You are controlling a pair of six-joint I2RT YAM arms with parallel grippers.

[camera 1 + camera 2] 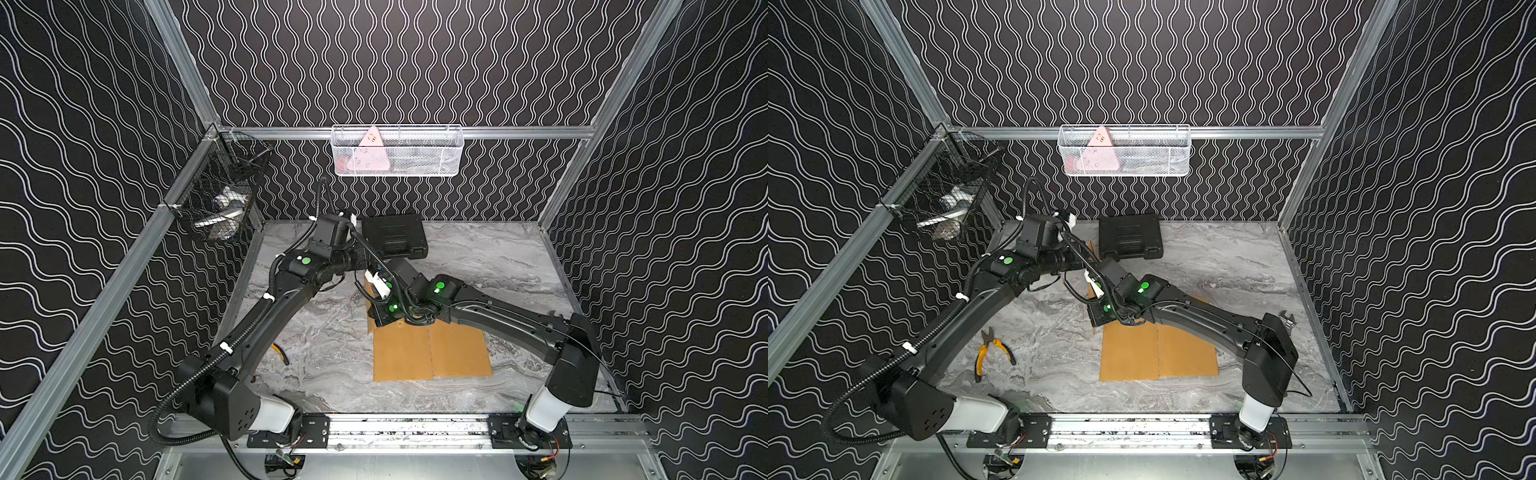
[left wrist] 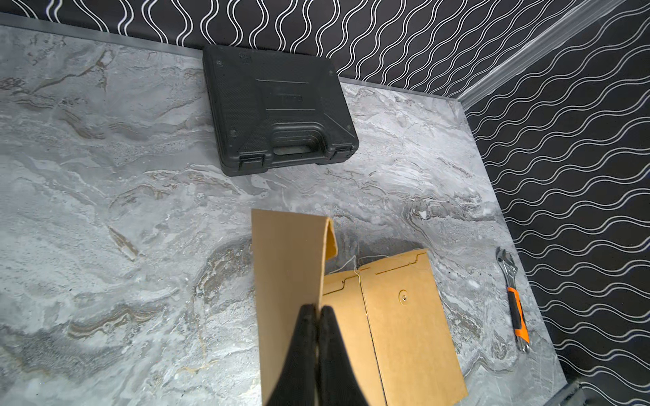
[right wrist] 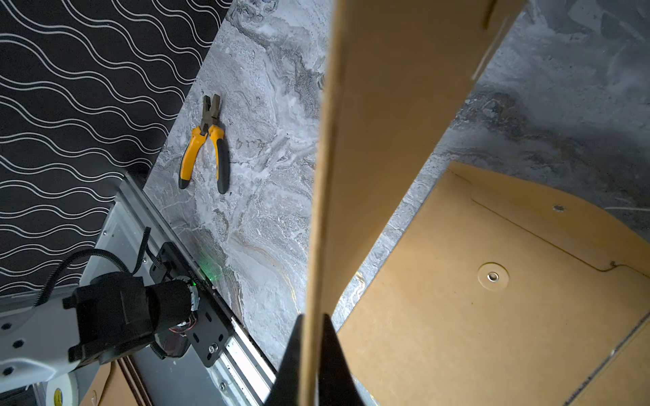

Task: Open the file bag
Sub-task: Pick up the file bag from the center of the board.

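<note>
**File Bag: Held Up, Both Grippers Clamped**

**Materials and shapes.** Two file bags are flat rectangular envelopes of matte tan kraft paper with a straight gap running between them. Each face carries a round paper button [image 2: 404, 297] with a metal rivet, and a thin pale string [image 2: 355, 270] lies loose beside them. A third file bag is of the same paper. It is held upright above the flat ones, with its free tip curling over.

**Grippers.** The left gripper [image 2: 318, 308] has its black tapered fingers pressed together on the edge of the upright bag. The right gripper [image 3: 313, 316] is likewise closed on the upright bag, and the bag's edge passes between its two fingers. Both grippers sit above the flat bags' rear end. The two flat bags lie beneath them and extend toward the front edge of the tabletop [image 1: 498, 266], near its middle.

**Surface and enclosure.** The tabletop is smooth with a grey marble pattern.
- A black moulded plastic tool case [image 2: 278, 109] lies against the rear edge.
- Yellow-handled pliers [image 1: 992, 353] lie near the left edge.
- A steel adjustable wrench [image 2: 513, 298] with an orange grip lies near the right edge.

The walls are black with white wavy lines, framed in aluminium profile. A white mesh basket [image 1: 397, 151] hangs on the rear wall. A black wire basket [image 1: 216, 195] hangs in the rear left corner.
</note>
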